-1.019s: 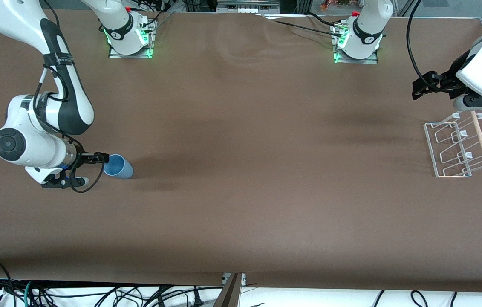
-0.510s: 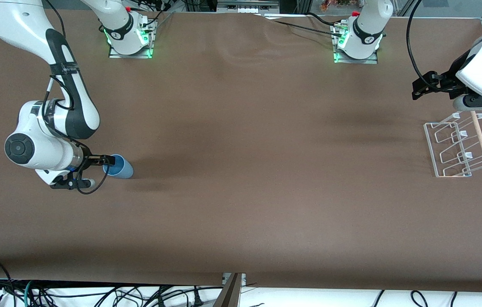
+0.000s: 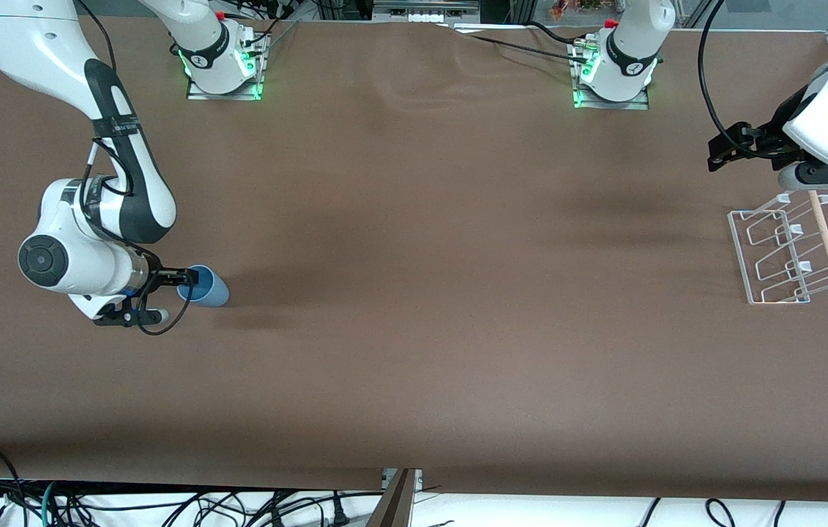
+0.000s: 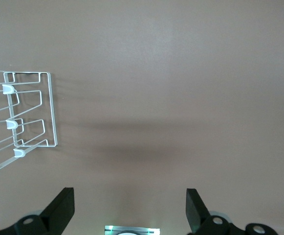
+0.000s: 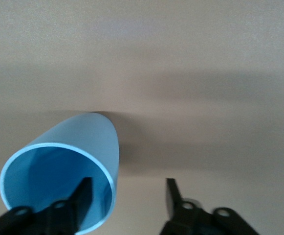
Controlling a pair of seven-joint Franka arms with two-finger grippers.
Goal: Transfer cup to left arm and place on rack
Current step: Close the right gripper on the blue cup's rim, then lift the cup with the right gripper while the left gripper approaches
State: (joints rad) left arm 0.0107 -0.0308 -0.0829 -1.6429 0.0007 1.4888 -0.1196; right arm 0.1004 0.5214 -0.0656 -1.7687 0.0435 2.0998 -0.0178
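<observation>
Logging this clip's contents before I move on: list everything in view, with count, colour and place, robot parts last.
cup: one, light blue, standing upright on the table at the right arm's end, mouth up.
rack: one, clear-white looped prongs, at the left arm's end.
dowel: one, light wood, across the rack.
table: one, brown cover.
right gripper: black, open, one finger inside the cup's mouth, the other outside its wall.
left gripper: black, open, waiting over the table by the rack.
</observation>
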